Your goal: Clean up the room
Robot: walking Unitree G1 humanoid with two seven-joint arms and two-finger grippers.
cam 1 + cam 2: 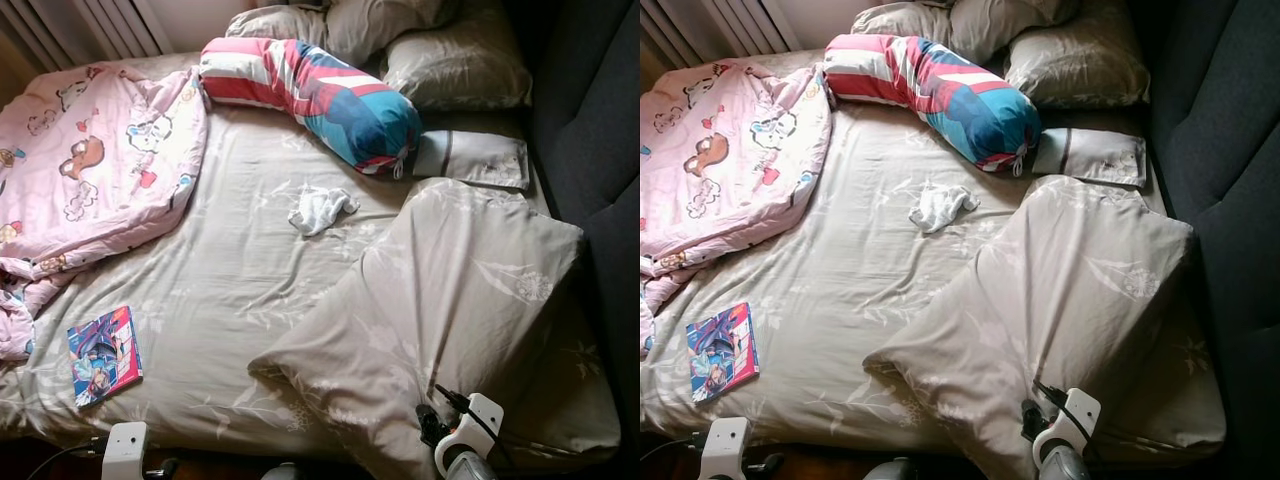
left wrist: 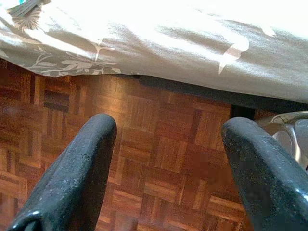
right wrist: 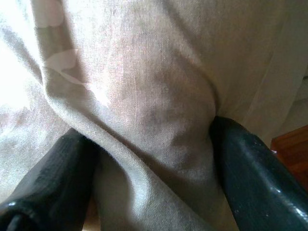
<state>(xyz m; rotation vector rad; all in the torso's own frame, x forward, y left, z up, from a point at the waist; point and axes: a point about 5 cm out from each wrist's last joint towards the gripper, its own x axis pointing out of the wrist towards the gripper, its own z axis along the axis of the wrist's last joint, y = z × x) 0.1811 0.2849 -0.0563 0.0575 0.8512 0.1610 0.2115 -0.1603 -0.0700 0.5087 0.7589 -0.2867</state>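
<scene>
- I stand at the near edge of the wide bed (image 1: 230, 290), covered in a beige sheet printed with pale leaves, and look down over it.
- My right gripper (image 3: 149, 159) is at the near right corner of the bed, its two black fingers (image 3: 250, 178) spread, with a thick fold of the large beige leaf-print duvet (image 1: 450, 300) bunched between them; the cloth presses against both fingers, but I am not yet grasping the duvet.
- That duvet lies rumpled over the right half of the bed, its folded corner pointing toward the near edge.
- My left gripper (image 2: 168, 159) hangs below the near left edge of the bed, over the brown parquet floor (image 2: 144, 144), with its fingers wide apart and nothing between them.
- A small crumpled white cloth (image 1: 320, 209) lies on the bare sheet about the middle of the bed, apart from everything else.
- A thin book with a bright blue and pink cartoon cover (image 1: 104, 355) lies flat near the near left corner.
- A pink quilt with cartoon animals (image 1: 95, 160) is heaped over the far left corner and trails down the left edge.
- A long bolster cushion striped red, white, pink and blue (image 1: 320, 95) lies slantwise along the far edge, with beige pillows (image 1: 455, 65) behind it at the far right corner.
- A dark padded headboard (image 1: 590, 120) runs along the right edge of the bed.
</scene>
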